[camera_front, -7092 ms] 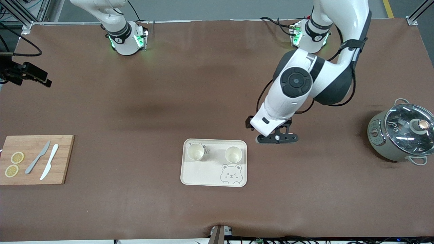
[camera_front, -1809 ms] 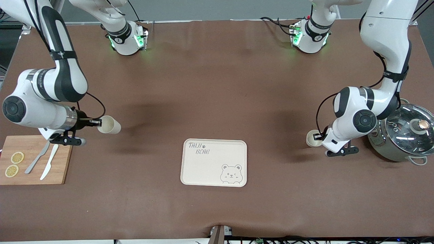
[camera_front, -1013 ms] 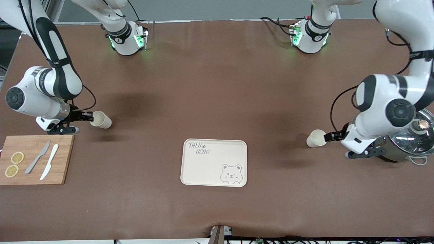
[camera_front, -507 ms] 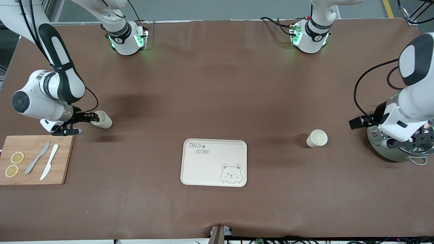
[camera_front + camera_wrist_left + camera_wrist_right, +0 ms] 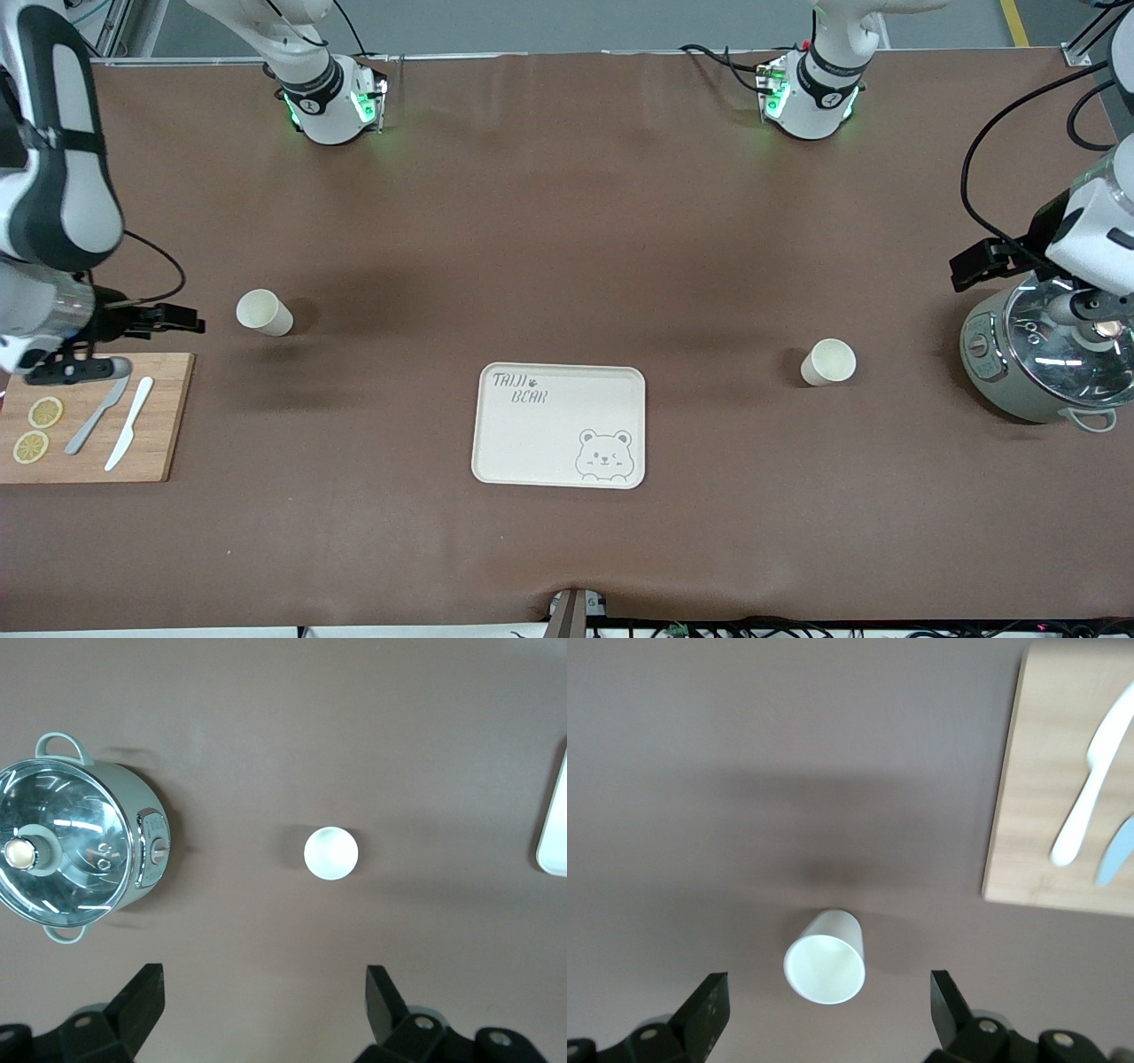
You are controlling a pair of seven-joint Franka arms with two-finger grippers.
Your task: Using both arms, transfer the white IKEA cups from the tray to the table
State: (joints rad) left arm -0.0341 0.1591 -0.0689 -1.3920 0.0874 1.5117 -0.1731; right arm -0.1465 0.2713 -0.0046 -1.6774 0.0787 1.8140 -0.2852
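Cream-white tapered cups stand upright on the brown matte table, one toward each end, well apart from the rectangular tray. Left gripper and right gripper hover empty, jaws spread.

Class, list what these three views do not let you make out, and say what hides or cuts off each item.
- Left hand, front view: the fingertips merge into one dark shape.
- Bear tray, left wrist view: cut off by the picture's edge; only a corner shows.
- Cutting board, right wrist view: cut off; the lemon slices are out of frame.
- Pot contents: glare on the glass lid hides them.
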